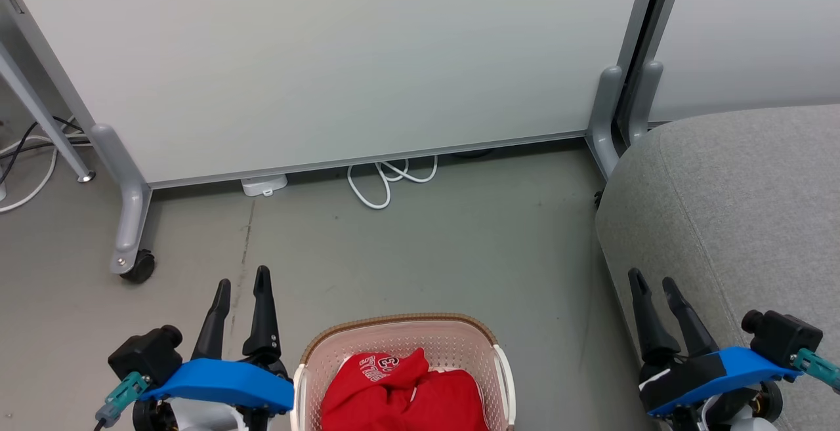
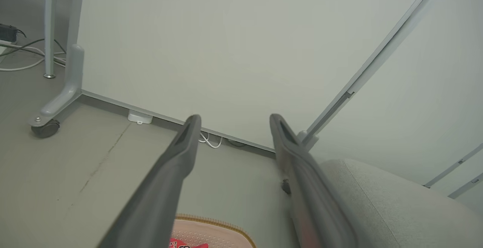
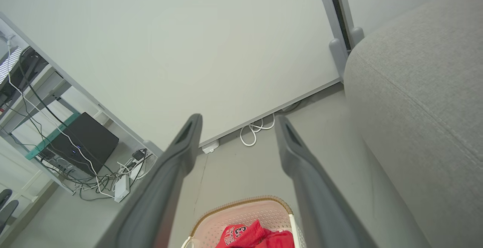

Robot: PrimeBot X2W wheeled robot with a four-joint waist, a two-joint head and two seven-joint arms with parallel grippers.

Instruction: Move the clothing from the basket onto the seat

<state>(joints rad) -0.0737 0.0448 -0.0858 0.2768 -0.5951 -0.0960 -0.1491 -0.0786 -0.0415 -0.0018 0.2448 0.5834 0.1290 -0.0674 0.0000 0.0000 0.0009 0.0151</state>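
Note:
The cream perforated basket with a brown rim sits on the floor at the bottom centre of the head view. Red clothing with white lettering lies bunched inside it, cut off by the frame edge. The grey seat rises at the right. My left gripper stands open left of the basket, nothing between its fingers. My right gripper stands open over the seat's front edge, empty too. The basket and clothing show low between the right fingers; the basket rim peeks between the left fingers.
A white partition panel on grey wheeled feet stands behind the basket. White cable loops and a small white box lie at its base. Cables and a black box crowd the far left. Bare grey floor lies between basket and panel.

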